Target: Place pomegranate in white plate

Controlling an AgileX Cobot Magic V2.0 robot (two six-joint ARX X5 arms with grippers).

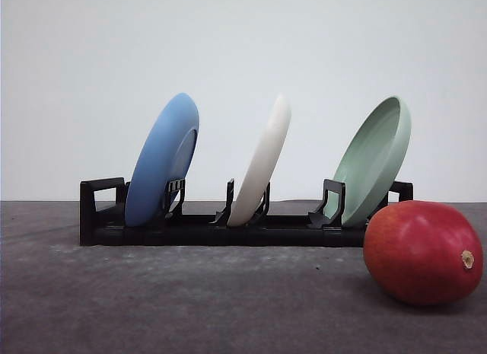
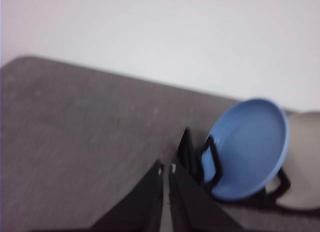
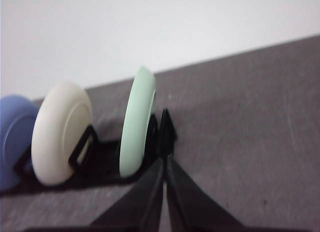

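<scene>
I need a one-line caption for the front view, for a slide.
A red pomegranate lies on the grey table before a black rack holding blue, white and green plates upright.

The pomegranate (image 1: 423, 252) is red, round and shiny, with a little tan nub. It lies on its side, near the front. The white plate (image 1: 262, 164) stands tilted on its edge, well apart from it.

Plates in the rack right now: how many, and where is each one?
3, all on edge in the black rack: blue plate at its left end, white plate in the middle, pale green plate at its right end.
</scene>
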